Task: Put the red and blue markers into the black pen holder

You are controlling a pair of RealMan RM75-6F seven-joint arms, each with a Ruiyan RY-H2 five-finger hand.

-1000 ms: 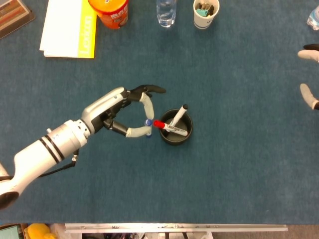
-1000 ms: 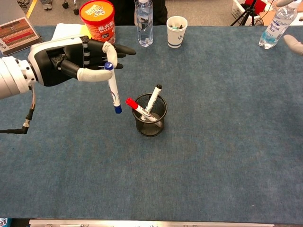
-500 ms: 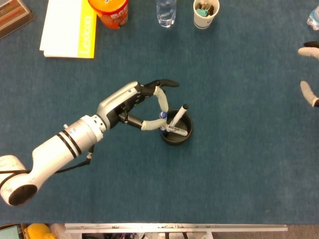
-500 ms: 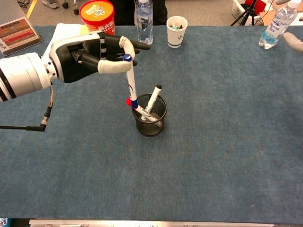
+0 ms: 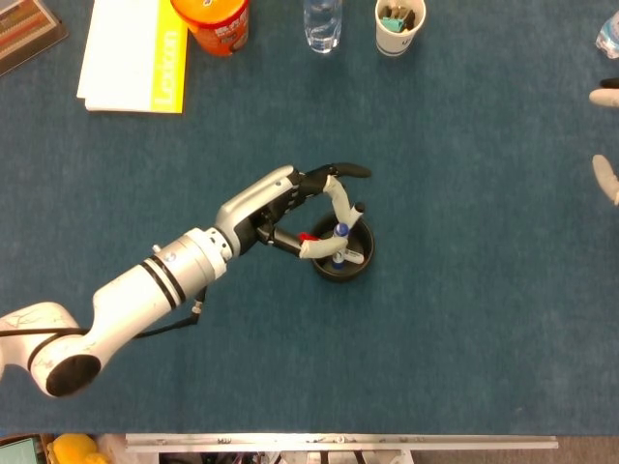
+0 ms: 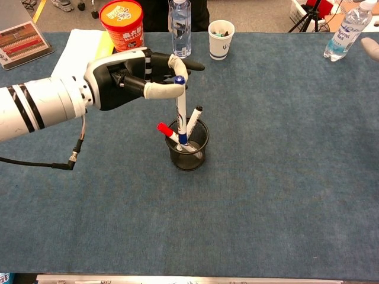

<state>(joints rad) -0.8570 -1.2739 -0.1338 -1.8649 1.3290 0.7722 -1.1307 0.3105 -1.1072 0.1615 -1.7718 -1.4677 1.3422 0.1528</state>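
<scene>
The blue marker (image 6: 181, 112) stands nearly upright with its lower blue tip just inside the rim of the black pen holder (image 6: 188, 155), and I pinch its top end between the thumb and a finger of my left hand (image 6: 133, 77) while the other fingers (image 6: 190, 65) reach out straight past it. The red marker (image 6: 168, 132) already leans in the holder, red cap poking over the rim on the side toward my arm, beside a black-capped marker (image 6: 193, 121) that leans the other way. The mesh holder sits near the middle of the blue bench (image 6: 284, 177). Along the far edge stand an orange tub (image 6: 122, 23) with a printed label I cannot read, a clear water bottle (image 6: 180, 26), and a white paper cup (image 6: 221, 39) with a small dark logo. Toward the far left corner lies a white and yellow booklet (image 5: 135, 58), its yellow strip lettered "Lexicon" as far as I can read. Only pale fingertips of my right hand (image 5: 604, 135) show at the right edge, apparently apart with nothing between them.
</scene>
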